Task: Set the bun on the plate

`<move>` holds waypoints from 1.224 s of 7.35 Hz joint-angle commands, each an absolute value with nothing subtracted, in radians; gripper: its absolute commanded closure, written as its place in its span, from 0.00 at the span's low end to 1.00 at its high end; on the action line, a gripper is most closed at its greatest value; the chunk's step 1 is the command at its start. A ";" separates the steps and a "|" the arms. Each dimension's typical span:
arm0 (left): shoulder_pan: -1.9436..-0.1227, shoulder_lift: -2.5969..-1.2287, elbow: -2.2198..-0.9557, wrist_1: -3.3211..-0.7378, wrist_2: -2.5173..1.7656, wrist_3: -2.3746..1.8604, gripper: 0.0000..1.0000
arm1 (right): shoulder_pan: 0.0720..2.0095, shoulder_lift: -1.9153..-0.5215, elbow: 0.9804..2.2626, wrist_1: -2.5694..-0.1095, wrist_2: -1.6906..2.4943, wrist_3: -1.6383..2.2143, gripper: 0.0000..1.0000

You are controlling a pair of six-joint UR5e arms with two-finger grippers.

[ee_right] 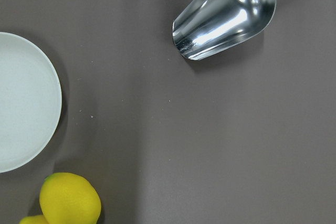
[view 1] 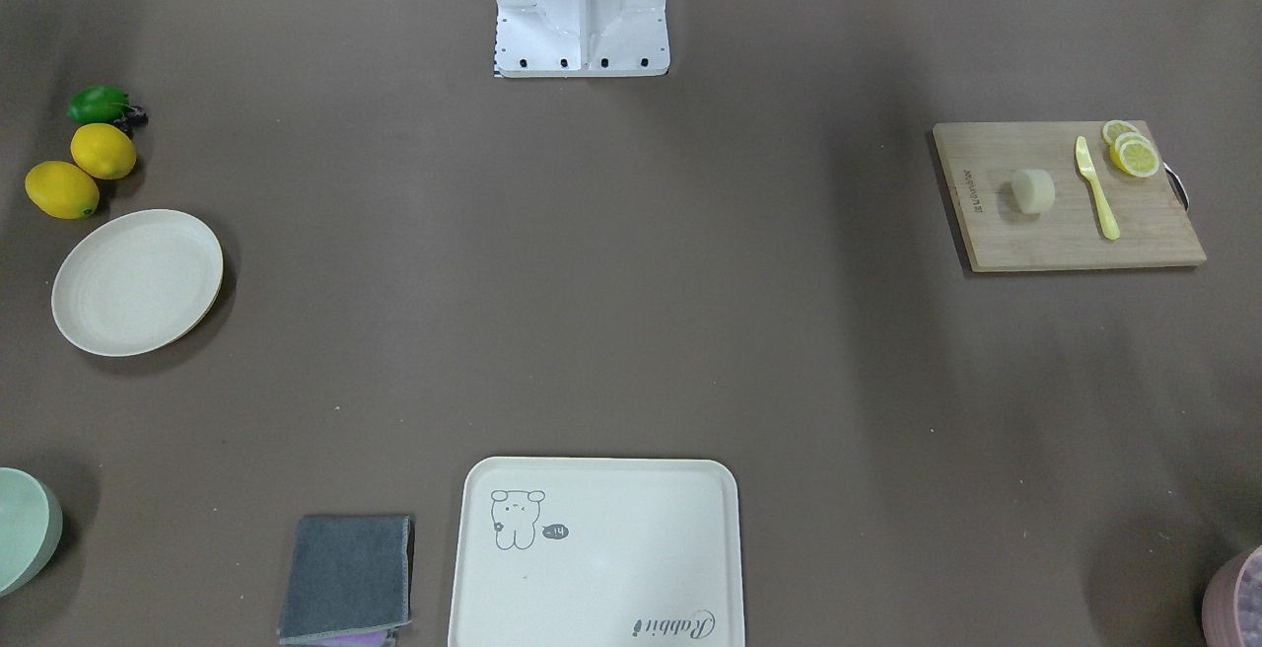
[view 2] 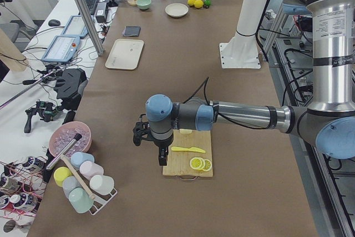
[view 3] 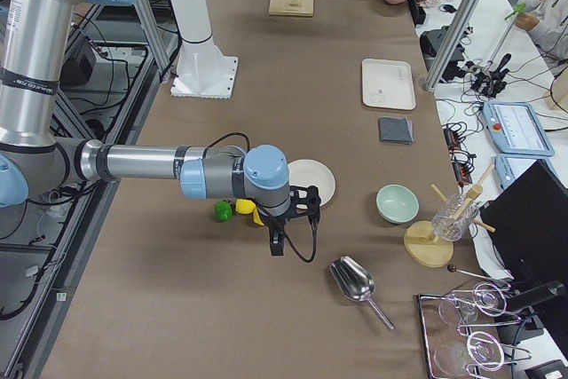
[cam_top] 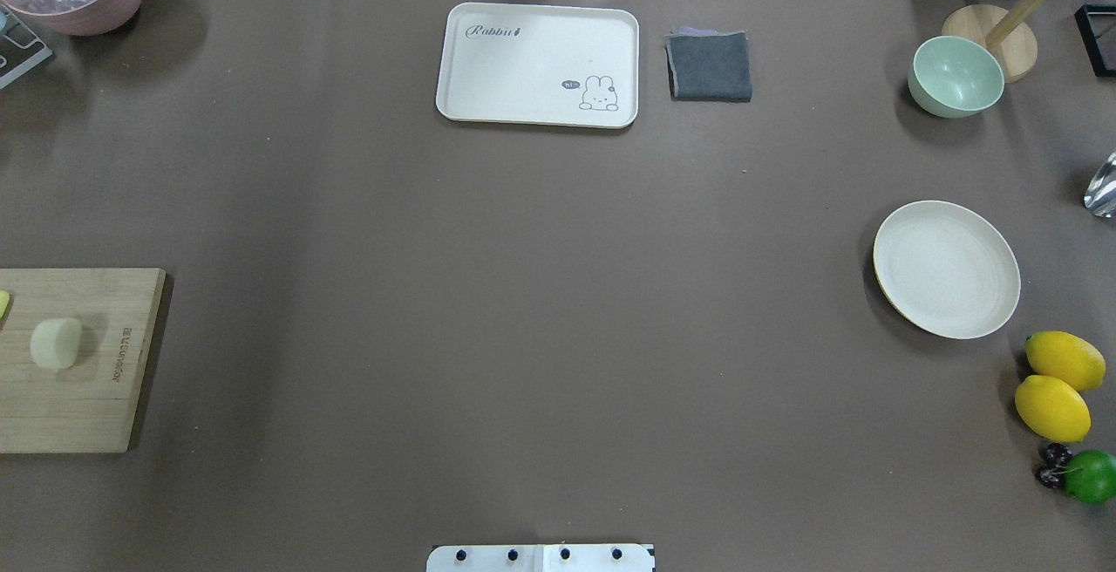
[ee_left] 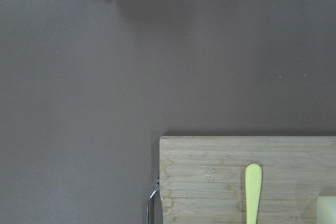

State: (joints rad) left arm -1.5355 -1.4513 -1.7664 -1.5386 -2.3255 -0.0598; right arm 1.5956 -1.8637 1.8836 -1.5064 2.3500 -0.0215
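Item one, the bun (view 1: 1032, 190). You will find it on a wooden cutting board (view 1: 1065, 238) at the robot's left end of the bench (view 1: 631, 282). It rests on bare wood, apart from a yellow plastic knife (view 1: 1096, 188) and a small overlapping pile of lemon slices (view 1: 1134, 154) (these sit at a corner of the same board).

Item two, the plate (view 1: 138, 282). It lies flat at the robot's right end, well apart from the bun; the bun is not yet on it. Two whole lemons (view 1: 103, 151) lie just beside its rim, with a green fruit (view 1: 99, 105) next to them.

Item three, the left pincer (view 2: 162, 156). It hangs pointing down over the bench just beside the board's edge. Its wrist camera takes in a board corner, the knife's handle and a sliver of the bun. Only the side view shows the fingers, so you cannot tell whether they stand apart or together.

Item four, the right pincer (view 3: 278, 241). It hangs above the bench near the plate and lemons, with a metal scoop (ee_right: 226, 17) close by. Its state likewise cannot be told.

Also noted: a cream tray (view 1: 596, 548) with a grey cloth (view 1: 347, 578) just beside it, and a green bowl (cam_top: 956, 75).
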 commanded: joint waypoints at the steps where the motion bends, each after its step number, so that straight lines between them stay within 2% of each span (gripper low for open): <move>1: -1.536 -1.450 -1.767 -1.539 -2.326 -0.060 0.02 | 1.592 -1.865 1.884 -1.508 2.344 -0.023 0.00; 6: -1.536 -1.457 -1.769 -1.552 -2.326 -0.061 0.03 | 1.601 -1.853 1.914 -1.503 2.413 -0.014 0.00; 9: -1.536 -1.448 -1.763 -1.780 -2.324 -0.066 0.03 | 1.757 -1.819 1.950 -1.505 2.422 -0.006 0.00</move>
State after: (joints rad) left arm -1.5355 -1.4535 -1.7665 -1.6756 -2.3245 -0.0644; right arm 1.6972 -1.8346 1.9428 -1.5037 2.4146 -0.0089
